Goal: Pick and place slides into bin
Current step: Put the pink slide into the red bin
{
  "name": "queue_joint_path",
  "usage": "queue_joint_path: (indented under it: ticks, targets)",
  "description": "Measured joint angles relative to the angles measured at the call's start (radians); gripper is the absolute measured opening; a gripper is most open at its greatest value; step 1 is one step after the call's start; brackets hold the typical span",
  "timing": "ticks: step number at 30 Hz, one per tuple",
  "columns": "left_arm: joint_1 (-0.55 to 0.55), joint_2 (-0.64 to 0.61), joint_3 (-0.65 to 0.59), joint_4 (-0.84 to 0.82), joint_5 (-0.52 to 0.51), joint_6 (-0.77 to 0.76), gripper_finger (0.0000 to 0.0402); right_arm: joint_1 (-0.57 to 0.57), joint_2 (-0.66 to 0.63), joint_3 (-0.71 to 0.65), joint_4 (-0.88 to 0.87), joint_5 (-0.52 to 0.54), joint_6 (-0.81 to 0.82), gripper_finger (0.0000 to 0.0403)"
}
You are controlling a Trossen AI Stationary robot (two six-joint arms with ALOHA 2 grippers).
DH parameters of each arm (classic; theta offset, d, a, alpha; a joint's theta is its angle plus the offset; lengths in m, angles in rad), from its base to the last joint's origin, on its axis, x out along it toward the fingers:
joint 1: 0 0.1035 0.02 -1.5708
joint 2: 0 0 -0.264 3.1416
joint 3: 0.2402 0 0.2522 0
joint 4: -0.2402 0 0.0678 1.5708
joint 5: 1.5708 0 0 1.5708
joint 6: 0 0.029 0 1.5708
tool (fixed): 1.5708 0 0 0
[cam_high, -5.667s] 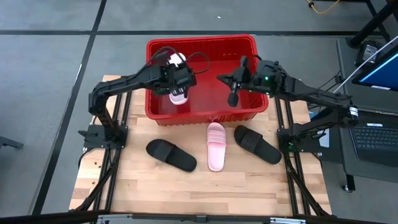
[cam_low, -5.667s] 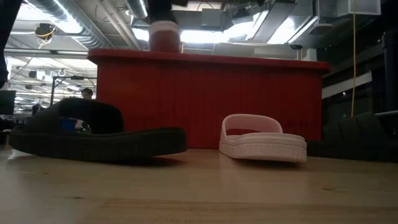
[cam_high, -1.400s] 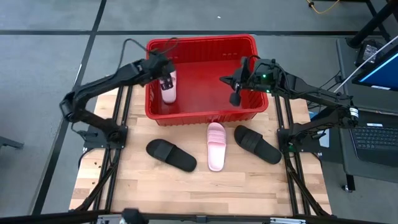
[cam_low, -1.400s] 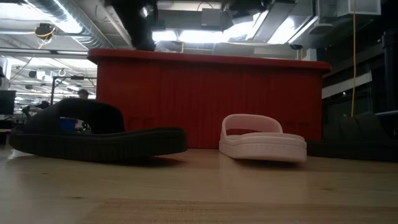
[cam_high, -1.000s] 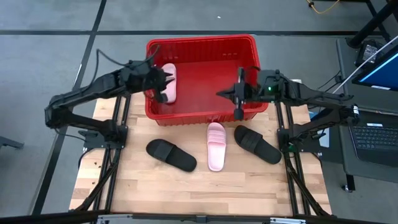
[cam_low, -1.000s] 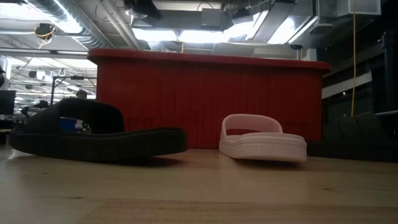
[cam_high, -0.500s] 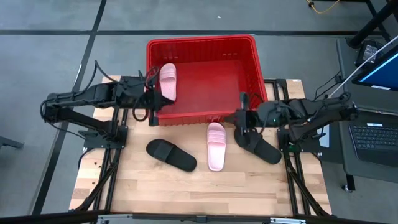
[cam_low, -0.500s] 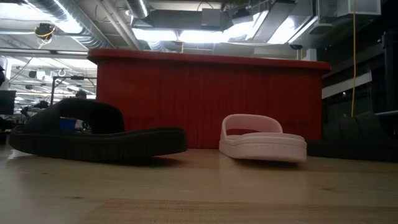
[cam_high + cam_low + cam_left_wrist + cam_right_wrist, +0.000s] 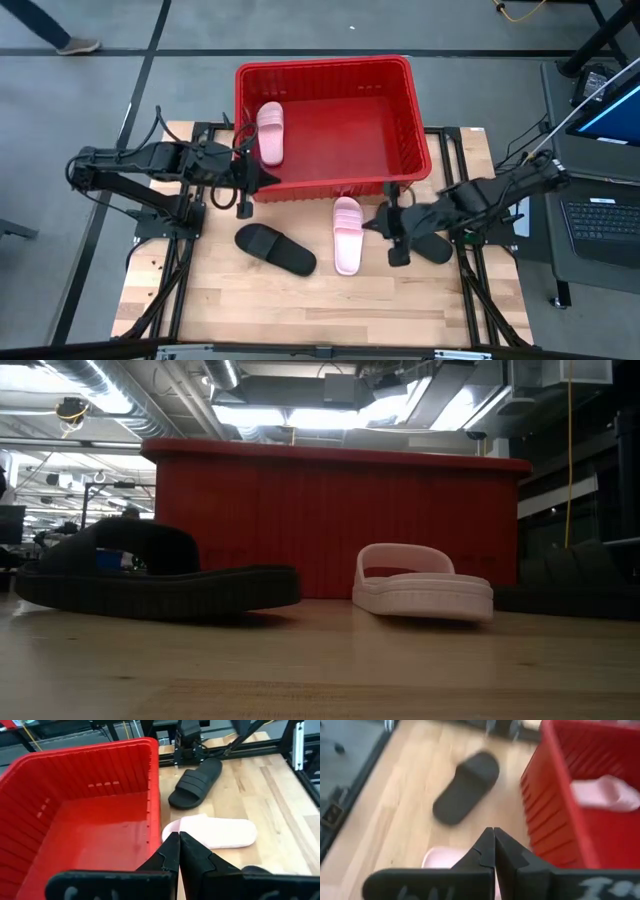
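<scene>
The red bin (image 9: 400, 110) stands at the table's far middle, with one pale pink slide (image 9: 270, 132) lying inside along its left wall. On the table, near the bin, lie a second pink slide (image 9: 347, 234), a black slide (image 9: 275, 249) to its left and another black slide (image 9: 437, 248) to its right, partly under my right arm. My left gripper (image 9: 258, 178) is shut and empty above the bin's near left corner. My right gripper (image 9: 376, 224) is shut and empty, hovering between the pink slide and the right black slide.
The dark arm frames (image 9: 170, 215) stand at the table's left and right sides. Bare wooden table (image 9: 330, 300) lies toward the near edge. A laptop (image 9: 605, 215) sits on a stand beyond the right edge.
My left gripper has drawn back out of the bin toward the near edge, leaving the pink slide lying inside along the left wall. My right gripper has swung from the bin's right wall toward the near edge and down, over the right black slide.
</scene>
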Motion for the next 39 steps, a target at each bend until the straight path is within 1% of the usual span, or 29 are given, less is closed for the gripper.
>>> queue_joint_path:
  ticks: [3, 7, 13, 20, 24, 29, 33, 35, 37, 39]
  targets:
    - [-0.014, 0.013, 0.000, -0.002, 0.000, -0.037, 0.0002, 0.000, 0.052, 0.000, -0.034, -0.001, 0.024, 0.0003]
    - [-0.035, 0.029, 0.000, -0.004, 0.000, -0.050, 0.0002, -0.001, 0.110, 0.000, -0.031, -0.002, 0.027, 0.0003]
    - [-0.046, 0.043, 0.000, -0.015, -0.005, -0.035, 0.0003, 0.000, 0.179, 0.000, -0.041, -0.009, 0.173, 0.0004]
    - [-0.046, 0.043, 0.000, -0.017, -0.007, -0.006, 0.0003, -0.015, 0.265, 0.000, -0.084, -0.014, 0.259, 0.0031]
    - [-0.046, 0.043, 0.000, -0.025, -0.007, -0.006, 0.0002, -0.020, 0.321, 0.000, -0.088, -0.018, 0.264, 0.0055]
    - [-0.046, 0.043, 0.000, -0.039, -0.005, -0.006, 0.0003, -0.017, 0.398, 0.000, -0.086, -0.015, 0.344, 0.0104]
    - [-0.046, 0.042, 0.000, -0.071, 0.045, -0.007, 0.0002, -0.021, 0.425, -0.001, -0.054, -0.011, 0.438, 0.0146]
    - [-0.046, 0.042, 0.000, -0.085, 0.064, -0.006, 0.0003, -0.028, 0.423, 0.000, -0.055, 0.008, 0.441, 0.0166]
    - [-0.046, 0.042, 0.000, -0.087, 0.065, -0.006, 0.0003, -0.036, 0.423, -0.006, -0.063, 0.053, 0.423, 0.0183]
    - [-0.046, 0.042, 0.000, -0.086, 0.065, -0.006, 0.0002, -0.053, 0.423, -0.019, -0.066, 0.067, 0.414, 0.0197]
